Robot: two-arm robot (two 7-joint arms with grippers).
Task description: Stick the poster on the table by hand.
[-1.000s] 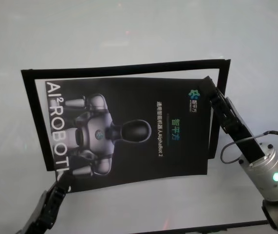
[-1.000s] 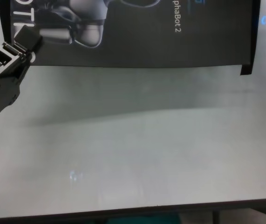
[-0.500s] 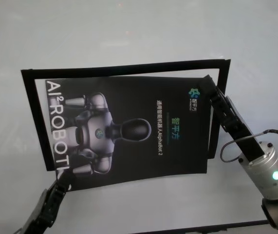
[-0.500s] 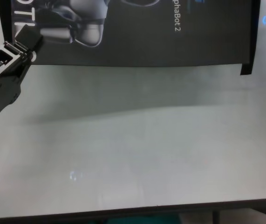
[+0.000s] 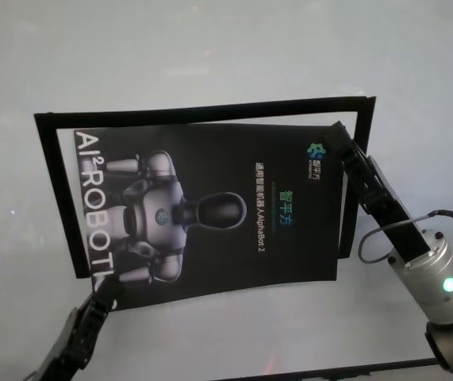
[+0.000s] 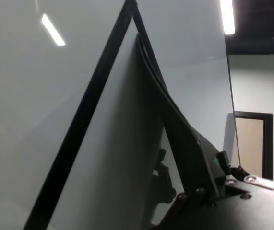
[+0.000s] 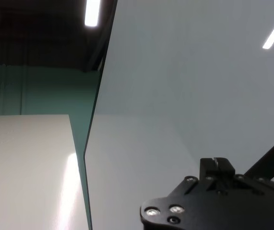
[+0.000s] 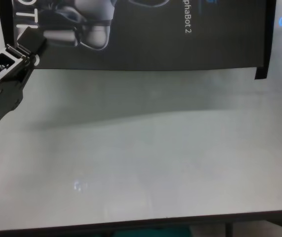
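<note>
Pale grey-white and smooth, the table [image 8: 145, 163] fills the near ground, with a dark front edge closest to the robot and a broad bare stretch between that edge and the poster's near edge.

At about 7 o'clock in the head view, the left hand [image 5: 103, 300] reaches up from the near left. Its square black fingertip pad [image 8: 31, 38] lies on the poster's near left corner. Whether its fingers are apart or together cannot be told.

The poster [image 5: 210, 210] lies near the middle of the table, a dark rectangular sheet with its long axis running left to right. The silvery-white robot figure [image 5: 151, 218] is printed sideways, its head pointing towards 3 o'clock, and the large pale lettering [image 5: 95, 202] runs along the left short edge. The sheet is skewed a little, its right end sitting farther away than its left.

A frame of narrow black tape strips [image 5: 202, 111] outlines a slightly larger rectangle around it. The poster's near edge spills past the frame at the near left, while a pale gap shows along the far side.

At about 3 o'clock, the right hand [image 5: 343, 136] stretches in from the near right, its tip resting on the poster's far right corner. I cannot tell how its fingers are set.

Beyond the far tape strip, the table runs on, pale and open.
</note>
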